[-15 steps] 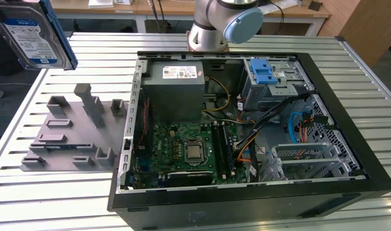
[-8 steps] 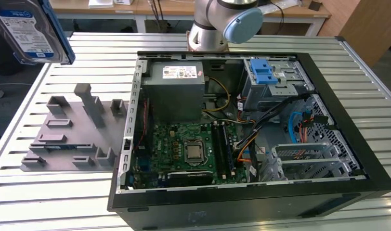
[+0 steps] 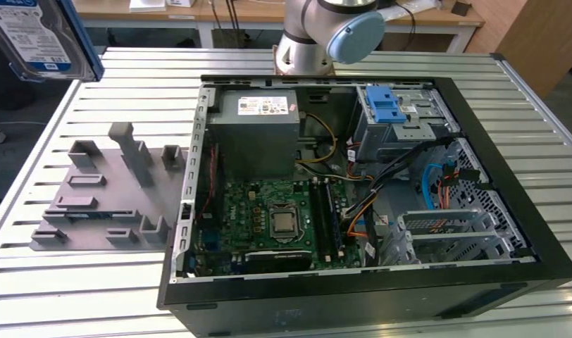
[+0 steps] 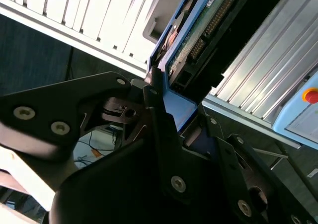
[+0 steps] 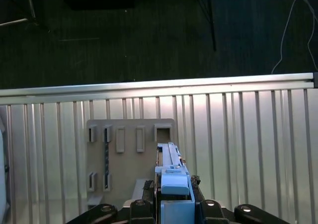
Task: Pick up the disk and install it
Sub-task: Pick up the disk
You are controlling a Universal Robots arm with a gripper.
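Disk (image 3: 40,39) in the air, blue carrier around it, label face toward the exterior camera. It sits at about 10 o'clock from the open computer case (image 3: 361,299) in the exterior view and is well apart from it, above the slatted bench (image 3: 79,282).

Progress: pick-up looks done, as the disk rests on nothing but its grasp. Install not yet done. Drive cage (image 3: 399,116), at roughly 1 o'clock inside the case, has a blue part on top. Cannot tell from here which bay is meant for the disk.

Claw (image 5: 171,186): clamped on the disk. The first wrist view shows the carrier's edge standing between the two black fingers. In the second wrist view, one finger (image 4: 160,129) lies flat against the blue frame, with the drive's circuit board and connector beyond it. Contact on the far side is hidden by the carrier, so it is probably a two-sided grip on the frame, though that is not confirmed.

Surroundings: grey slotted fixture plate (image 3: 108,197) lies on the bench at 9 o'clock of the case. In the first wrist view the same plate sits beyond the held disk. Robot arm base (image 3: 310,35) stands at 12 o'clock behind the case.
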